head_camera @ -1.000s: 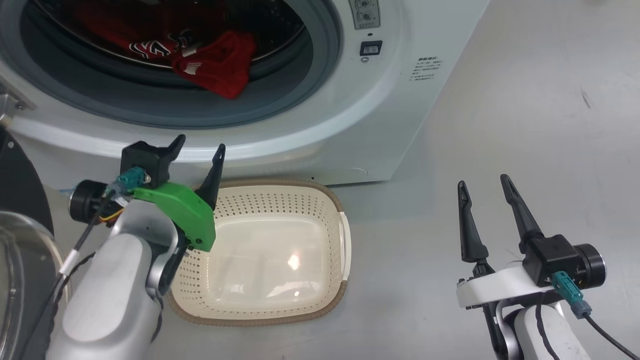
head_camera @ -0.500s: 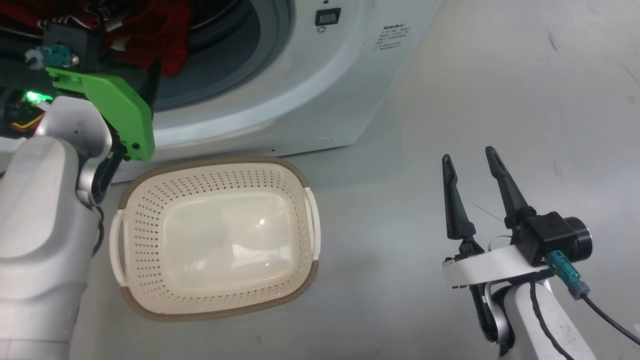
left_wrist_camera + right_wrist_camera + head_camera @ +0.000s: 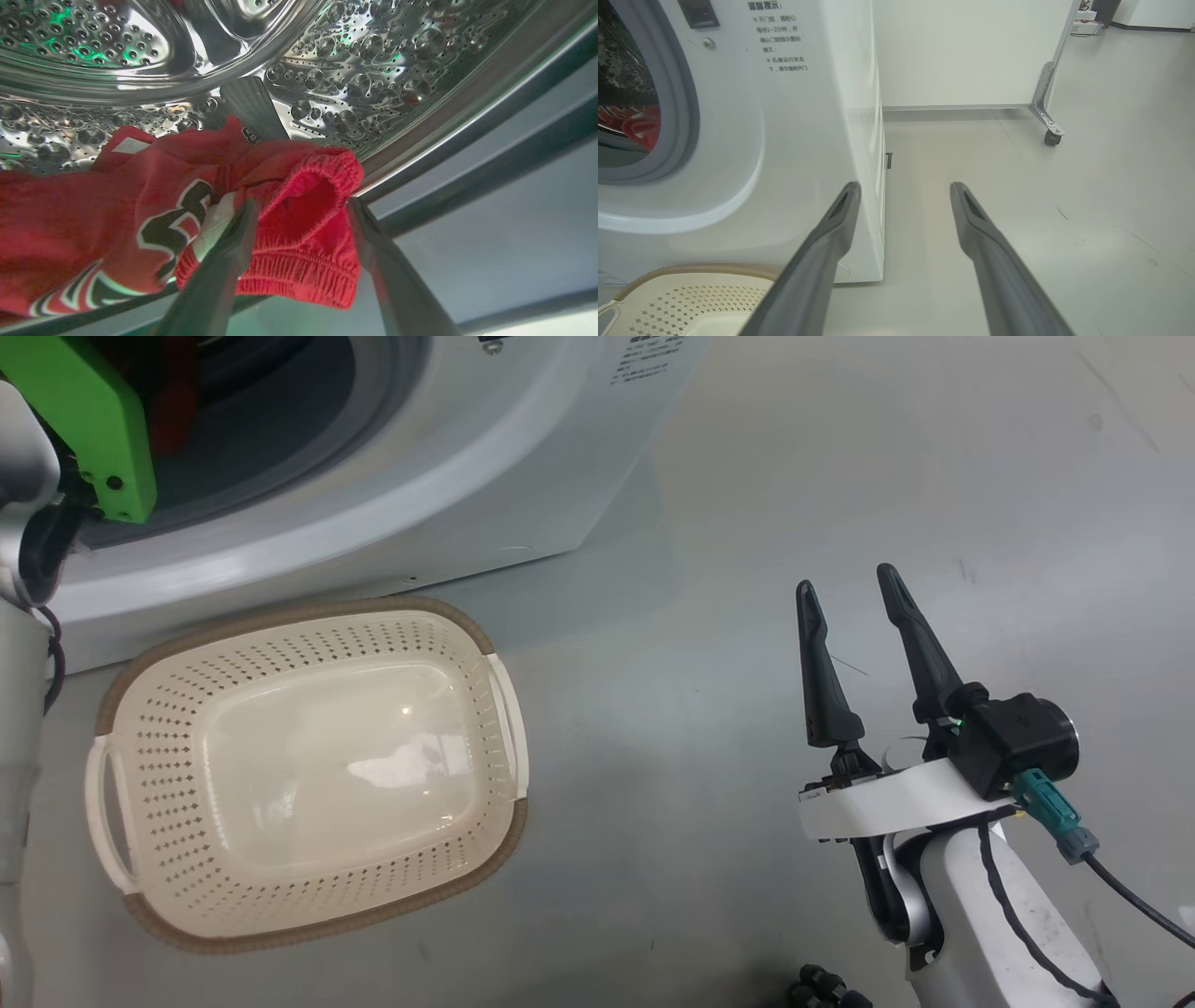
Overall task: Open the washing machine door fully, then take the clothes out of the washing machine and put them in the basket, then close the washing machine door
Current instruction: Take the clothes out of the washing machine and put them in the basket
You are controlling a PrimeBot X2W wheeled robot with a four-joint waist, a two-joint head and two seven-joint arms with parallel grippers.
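Observation:
The white washing machine (image 3: 448, 457) fills the upper left of the head view, and its door is out of view. Inside the steel drum (image 3: 355, 60) lie the red clothes (image 3: 154, 219) with dark lettering. My left gripper (image 3: 301, 205) reaches into the drum, open, its two fingers on either side of a red ribbed cuff (image 3: 303, 242). The cream basket (image 3: 308, 933) sits on the floor before the machine with nothing in it. My right gripper (image 3: 845, 583) hovers open over the floor to the right, holding nothing.
A grey rubber gasket (image 3: 682, 116) rings the opening. The grey floor (image 3: 840, 476) stretches to the right of the machine. A caster on a metal frame leg (image 3: 1051, 136) stands farther back by a white wall. A small dark object (image 3: 826, 987) lies near my right arm's base.
The head camera has swung right and down, shifting machine and basket left in view. My left arm moved from above the basket into the drum opening. The right gripper kept its open pose.

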